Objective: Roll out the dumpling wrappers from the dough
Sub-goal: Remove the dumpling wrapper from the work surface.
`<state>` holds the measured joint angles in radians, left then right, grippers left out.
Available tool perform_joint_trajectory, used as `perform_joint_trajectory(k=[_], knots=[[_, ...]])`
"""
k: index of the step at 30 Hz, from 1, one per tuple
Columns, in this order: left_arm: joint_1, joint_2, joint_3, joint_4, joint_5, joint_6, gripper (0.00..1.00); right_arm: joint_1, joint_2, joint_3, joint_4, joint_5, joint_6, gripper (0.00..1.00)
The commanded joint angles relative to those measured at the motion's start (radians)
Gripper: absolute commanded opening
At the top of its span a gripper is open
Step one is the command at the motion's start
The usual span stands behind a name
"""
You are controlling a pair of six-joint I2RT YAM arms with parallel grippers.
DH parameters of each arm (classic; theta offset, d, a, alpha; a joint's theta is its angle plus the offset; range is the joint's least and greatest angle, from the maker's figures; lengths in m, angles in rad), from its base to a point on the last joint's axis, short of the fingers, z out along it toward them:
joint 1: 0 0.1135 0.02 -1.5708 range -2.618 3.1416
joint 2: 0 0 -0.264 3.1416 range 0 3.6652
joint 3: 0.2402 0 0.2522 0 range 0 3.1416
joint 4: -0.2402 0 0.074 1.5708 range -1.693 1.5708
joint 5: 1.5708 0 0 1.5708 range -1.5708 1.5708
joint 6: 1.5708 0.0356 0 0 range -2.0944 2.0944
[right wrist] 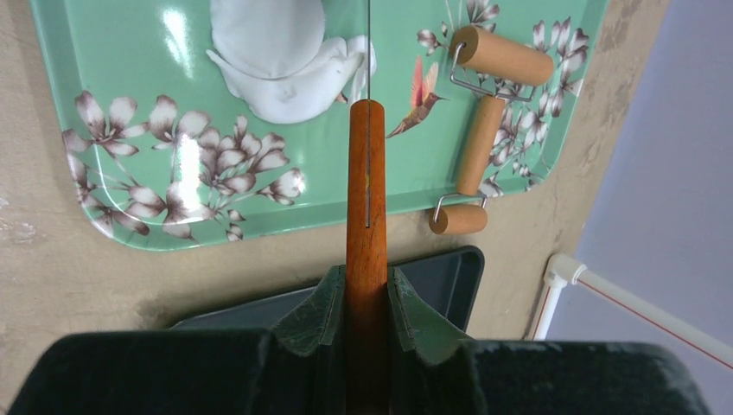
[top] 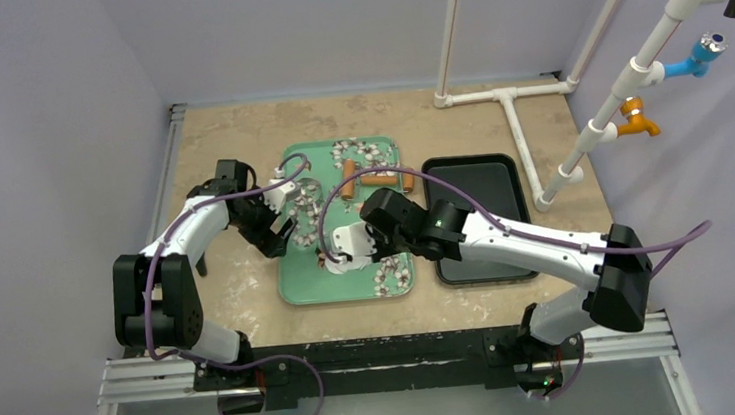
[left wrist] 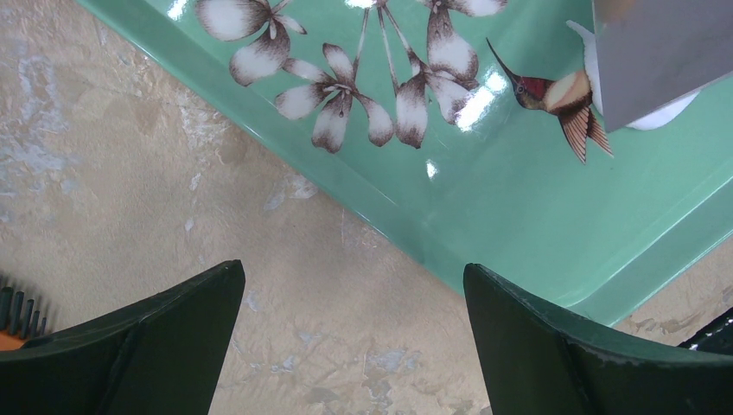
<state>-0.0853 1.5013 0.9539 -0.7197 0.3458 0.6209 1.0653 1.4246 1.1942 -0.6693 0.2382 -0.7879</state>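
Note:
The dough (right wrist: 277, 52) is a soft white lump lying on the green flowered tray (right wrist: 104, 52). My right gripper (right wrist: 366, 281) is shut on the wooden handle (right wrist: 366, 190) of a scraper. Its thin metal blade reaches over the dough and is seen edge-on. In the left wrist view the grey blade (left wrist: 657, 52) covers most of the dough (left wrist: 666, 119). My left gripper (left wrist: 353, 268) is open and empty above the bare table, beside the tray's left rim (left wrist: 380, 220). A flat round piece of dough, like a wrapper, is in view. From the top, the right gripper (top: 357, 244) is over the tray's middle and the left gripper (top: 280, 225) is at its left edge.
A wooden double roller (right wrist: 480, 130) lies at the tray's far right part, also seen from the top (top: 371, 179). A round metal ring (top: 305, 195) lies on the tray near the left gripper. A black tray (top: 475, 220) stands right of the green one. White pipes (top: 505, 105) lie at the back right.

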Motion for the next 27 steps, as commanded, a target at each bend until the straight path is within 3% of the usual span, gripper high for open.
perform_joint_trajectory(k=[1, 27], knots=[[0.009, -0.024, 0.019, 0.01, 0.015, -0.003, 1.0, -0.014, -0.005, -0.01, 0.002, 0.052, -0.001, 0.0], [0.008, -0.021, 0.02, 0.008, 0.015, -0.003, 1.0, -0.025, -0.137, -0.102, -0.196, 0.118, 0.102, 0.0]])
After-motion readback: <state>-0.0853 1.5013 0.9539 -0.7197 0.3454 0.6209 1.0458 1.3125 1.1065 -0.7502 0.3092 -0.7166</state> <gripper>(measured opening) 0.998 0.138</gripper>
